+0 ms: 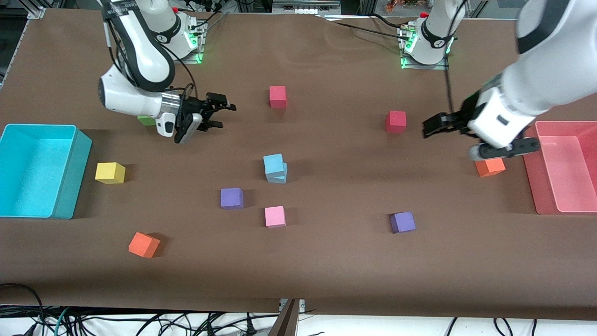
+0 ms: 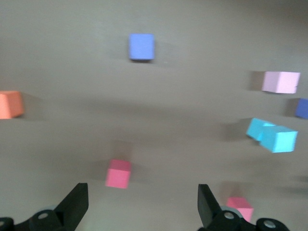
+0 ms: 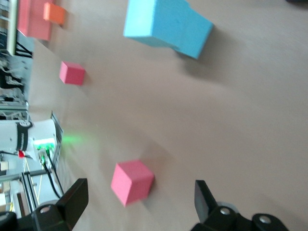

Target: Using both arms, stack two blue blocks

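The two blue blocks stand stacked near the table's middle. The upper one (image 1: 273,162) sits askew and offset on the lower one (image 1: 281,178). They also show in the left wrist view (image 2: 272,135) and the right wrist view (image 3: 166,24). My right gripper (image 1: 225,115) is open and empty, in the air toward the right arm's end of the table, apart from the stack. Its fingers (image 3: 72,199) frame a red cube (image 3: 131,182). My left gripper (image 1: 426,129) is open and empty, beside another red cube (image 1: 395,121). Its fingers (image 2: 76,204) are spread wide.
A cyan bin (image 1: 77,172) stands at the right arm's end and a pink bin (image 1: 531,182) at the left arm's end. Loose cubes are scattered: red (image 1: 277,96), purple (image 1: 232,198) (image 1: 402,222), pink (image 1: 274,216), yellow (image 1: 110,172), orange (image 1: 143,244) (image 1: 489,166), green (image 1: 145,120).
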{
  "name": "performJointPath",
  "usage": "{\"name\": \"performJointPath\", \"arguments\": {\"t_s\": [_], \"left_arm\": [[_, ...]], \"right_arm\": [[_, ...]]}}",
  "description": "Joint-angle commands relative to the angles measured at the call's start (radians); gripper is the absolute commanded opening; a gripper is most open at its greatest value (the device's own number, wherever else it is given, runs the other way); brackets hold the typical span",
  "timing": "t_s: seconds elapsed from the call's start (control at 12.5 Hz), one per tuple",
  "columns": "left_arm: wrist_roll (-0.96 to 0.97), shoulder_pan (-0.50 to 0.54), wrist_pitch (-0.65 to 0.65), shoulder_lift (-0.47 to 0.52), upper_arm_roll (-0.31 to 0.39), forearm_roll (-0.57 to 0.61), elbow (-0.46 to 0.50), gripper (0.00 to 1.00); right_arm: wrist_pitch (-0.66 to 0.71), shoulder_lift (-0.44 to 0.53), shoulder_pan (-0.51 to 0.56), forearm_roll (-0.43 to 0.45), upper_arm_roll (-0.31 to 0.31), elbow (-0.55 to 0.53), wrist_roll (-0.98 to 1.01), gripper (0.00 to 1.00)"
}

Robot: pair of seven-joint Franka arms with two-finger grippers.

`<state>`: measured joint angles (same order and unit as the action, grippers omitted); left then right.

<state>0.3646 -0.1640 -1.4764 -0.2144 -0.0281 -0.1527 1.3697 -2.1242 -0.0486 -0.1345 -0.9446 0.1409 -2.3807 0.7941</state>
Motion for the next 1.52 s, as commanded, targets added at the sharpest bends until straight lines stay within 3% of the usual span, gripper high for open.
{"name": "performJointPath", "arguments": {"t_s": [0.0,0.24,0.48,0.72,0.88,1.2,1.44], "left_arm": [[-0.142,0.061,0.011,0.090,-0.018,0.092,0.100,1.00],[-0.214,0.096,0.024,0.154,-0.015,0.159,0.150,1.00],[-0.248,0.115,0.027,0.161,-0.013,0.182,0.152,1.00],[-0.250,0.121,0.028,0.161,-0.013,0.182,0.152,1.00],[-0.250,0.121,0.031,0.161,-0.013,0.182,0.152,1.00],[-0.251,0.123,0.041,0.161,-0.013,0.182,0.149,1.00],[-0.251,0.123,0.044,0.161,-0.013,0.182,0.143,1.00]], "right_arm": [[0.148,0.041,0.021,0.272,-0.059,0.095,-0.194,0.98],[0.388,0.046,0.027,0.635,-0.101,0.307,-0.474,0.98],[0.478,0.039,0.030,0.876,-0.101,0.522,-0.694,0.99],[0.586,-0.042,0.050,0.946,-0.100,0.785,-0.854,0.99],[0.595,-0.031,0.065,0.990,-0.100,0.804,-0.861,0.99],[0.557,-0.023,0.044,0.984,-0.184,0.805,-0.957,0.99],[0.463,-0.002,0.072,0.965,-0.188,0.787,-0.902,0.99]]}}
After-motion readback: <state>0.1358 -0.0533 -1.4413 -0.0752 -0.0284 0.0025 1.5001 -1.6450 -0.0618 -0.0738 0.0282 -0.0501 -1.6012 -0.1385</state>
